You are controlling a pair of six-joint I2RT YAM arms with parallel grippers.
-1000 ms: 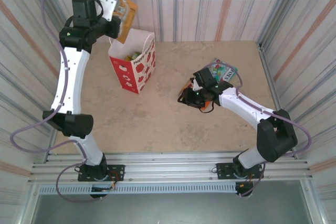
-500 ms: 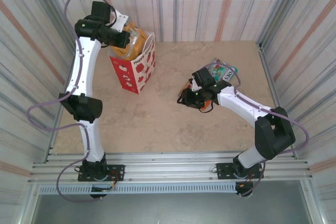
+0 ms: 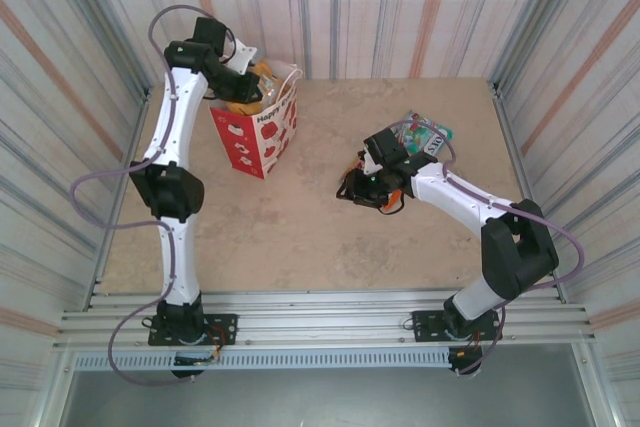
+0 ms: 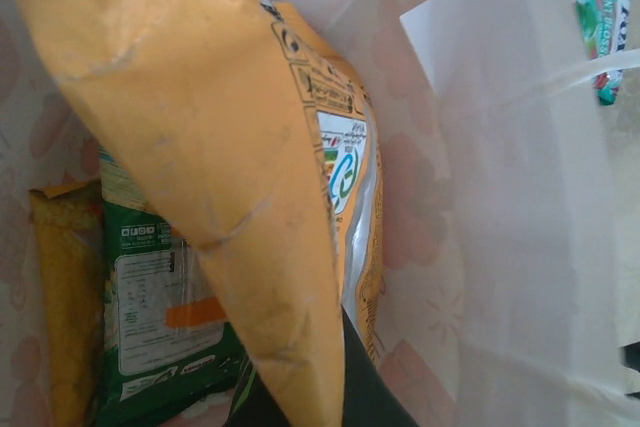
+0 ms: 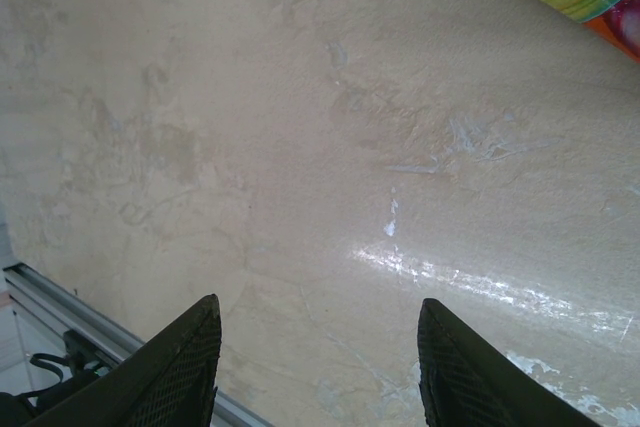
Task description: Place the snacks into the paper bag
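– Change since a second ago?
– Left gripper (image 3: 243, 87) is lowering the orange packet (image 4: 210, 177) from above the paper bag (image 3: 262, 137) into its mouth, still clamping it. Green packet (image 4: 160, 317) is already lying inside.
– Right gripper (image 5: 315, 367)?
– Hovering wide apart, gripping nothing, over the table (image 5: 300, 147) near the teal packet (image 3: 425, 134). Release is looking next.

My tabletop (image 3: 300, 237) is pale marbled beige — with a bright glare patch. Striped walls (image 3: 400, 7) close three sides; a metal rail (image 3: 320, 325) runs along the near edge.
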